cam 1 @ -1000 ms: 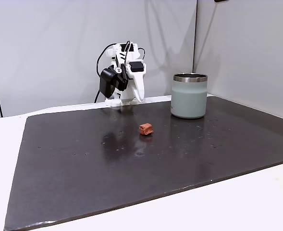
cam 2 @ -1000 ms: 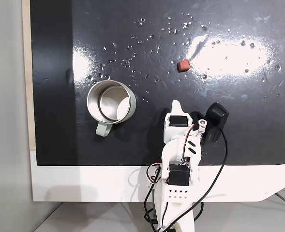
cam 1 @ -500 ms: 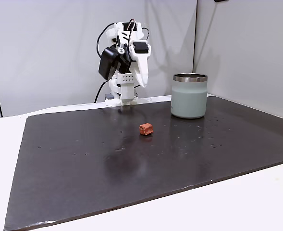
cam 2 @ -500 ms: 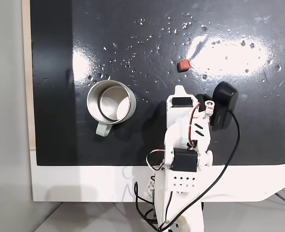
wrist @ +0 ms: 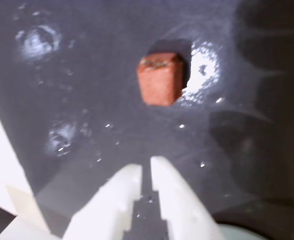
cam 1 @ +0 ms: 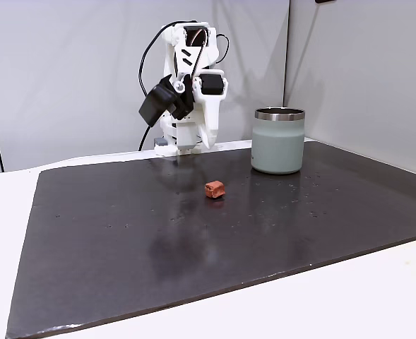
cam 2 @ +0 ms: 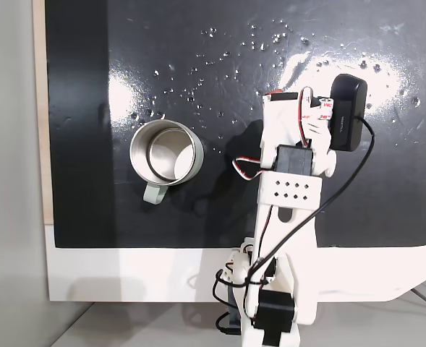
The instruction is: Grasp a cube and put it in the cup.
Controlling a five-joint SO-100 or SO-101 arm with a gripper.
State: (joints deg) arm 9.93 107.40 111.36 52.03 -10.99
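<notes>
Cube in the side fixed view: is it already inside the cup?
No, the cube lies on the dark mat, apart from the cup.

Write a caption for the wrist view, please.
Nearly shut gripper above the dark mat, the reddish cube lying ahead.

A white bench (cam 1: pixel 377 296) carries a glossy black mat (cam 1: pixel 193 240) — speckled with small droplets (cam 2: pixel 263 43) — and pale grey wall panels (cam 1: pixel 66 70) stand behind

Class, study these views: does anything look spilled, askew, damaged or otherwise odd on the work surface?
Only small things. Pale specks or droplets dot the dark mat, like a light spill. The cube is a slightly irregular block rather than a true cube. The cup stands upright and empty, undamaged, and the gripper holds nothing.
</notes>
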